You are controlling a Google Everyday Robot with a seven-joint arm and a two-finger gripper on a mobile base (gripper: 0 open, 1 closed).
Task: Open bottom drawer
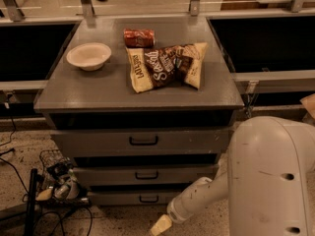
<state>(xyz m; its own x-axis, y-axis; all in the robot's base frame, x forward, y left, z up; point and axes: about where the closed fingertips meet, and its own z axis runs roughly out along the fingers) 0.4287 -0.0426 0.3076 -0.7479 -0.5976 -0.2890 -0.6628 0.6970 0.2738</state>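
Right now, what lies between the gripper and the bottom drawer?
Nothing: in the camera view, the gripper hangs low before the bottom drawer, bare floor between.

The grey bottom drawer [113, 197] has a black handle [148, 199]; just below it is the cream gripper [161, 225] on a white arm [266, 176]. Above it, the grey table [88, 90] bears a cream bowl [88, 56], red can [139, 37] and brown-and-cream bags [165, 65].

Dim scene, warm amber cast. Light from above: cabinet top [98, 90] and white arm shell [270, 171] brightest. Deep shadow in gaps between drawer fronts and in black side bays. Gripper [161, 225] pale against dim floor at bottom edge, just below shadowed bottom drawer [118, 198].
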